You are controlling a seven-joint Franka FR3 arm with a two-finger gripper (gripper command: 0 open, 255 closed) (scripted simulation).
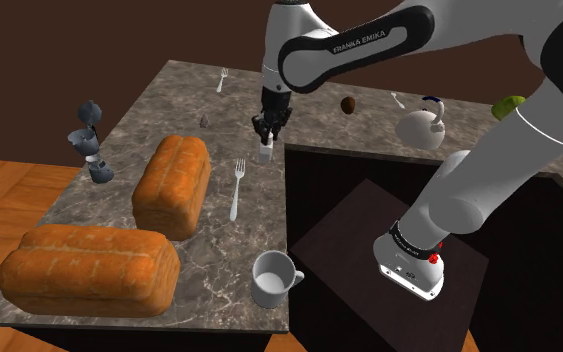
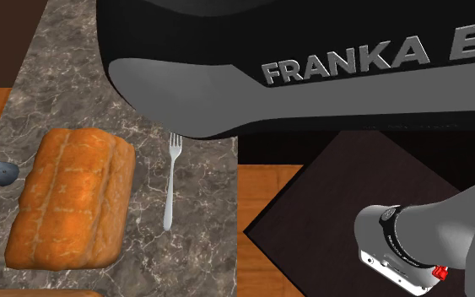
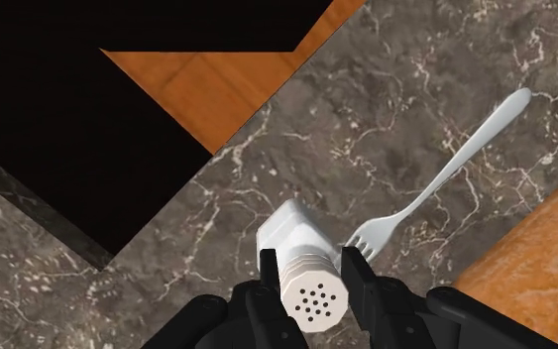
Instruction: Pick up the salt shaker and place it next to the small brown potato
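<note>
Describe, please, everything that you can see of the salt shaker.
The salt shaker is small and plain white: a squarish body under a round cap pierced with dark holes. It is upright near the edge of the grey marbled counter, its base beside the tines of a white fork. The black gripper clasps it, one finger on each side of the cap; whether it rests there cannot be told.
</note>
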